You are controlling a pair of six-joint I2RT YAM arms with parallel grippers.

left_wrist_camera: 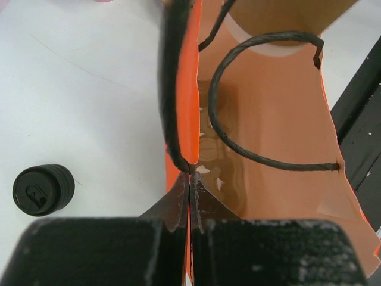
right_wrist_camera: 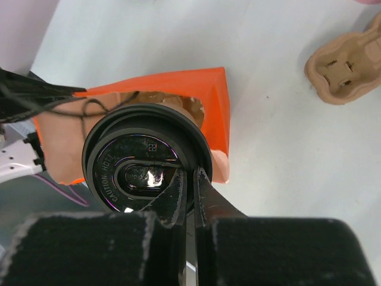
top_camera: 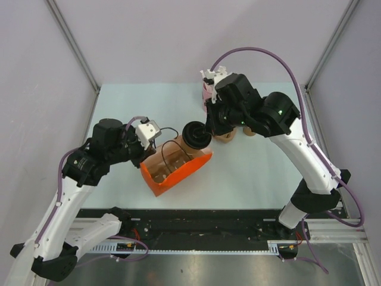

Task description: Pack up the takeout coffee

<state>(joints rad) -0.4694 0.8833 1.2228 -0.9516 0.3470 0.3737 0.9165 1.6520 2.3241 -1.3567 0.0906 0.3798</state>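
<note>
Left wrist view: we are pinching the rim of the orange paper bag [left_wrist_camera: 274, 149] with the left gripper [left_wrist_camera: 189, 179] pressed together, propping its mouth open, and only here is a small black ridged cap [left_wrist_camera: 43, 189] showing on the table [left_wrist_camera: 89, 89]. Beyond, our right gripper [right_wrist_camera: 191, 179] is clamping the takeout coffee [right_wrist_camera: 137, 161] by its black lid's edge at the bag's mouth, not yet set inside; lowering and releasing are remaining. The right wrist view is showing the pulp cup carrier [right_wrist_camera: 348, 62] only in part.
</note>
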